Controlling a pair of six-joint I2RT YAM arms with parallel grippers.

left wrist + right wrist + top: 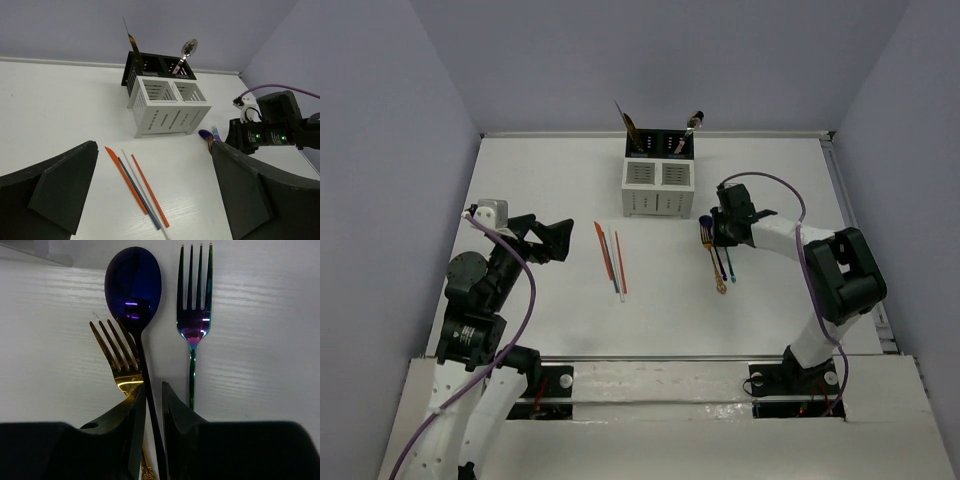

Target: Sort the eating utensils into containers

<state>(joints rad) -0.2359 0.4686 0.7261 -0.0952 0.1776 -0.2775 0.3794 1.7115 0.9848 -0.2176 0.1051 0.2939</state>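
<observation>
R pincer [154, 407] is down low over the table [540, 180], its two fingers nearly together, one on each side of the purple-blue spoon [133, 282] handle. A thin gap shows btwn the handle and one finger, so can't tell if it's actually pinching. The spoon bowl lies straight ahead of the tips, flat on the table. In the wrist cam the gold fork [116, 355] sits just left of the fingers, tines angled out ahead, right up against the spoon's neck. The iridescent fork [194, 295] is just right of them, tines pointing ahead, approx parallel to the spoon.

L pincer [154, 150] hangs above the table w/ fingers spread wide. The chopsticks [137, 187], orange-red plus pale, lie in a loose bundle on the table ahead of it, in the gap btwn its fingers as its own cam sees it.

The caddy [165, 107] stands further ahead of both pincers, w/ a white slatted front and a dark rear row. A yellow-and-black knife [134, 50] leans in the rear left compartment. A silver spoon [186, 52] stands in the rear right one, bowl up.
</observation>
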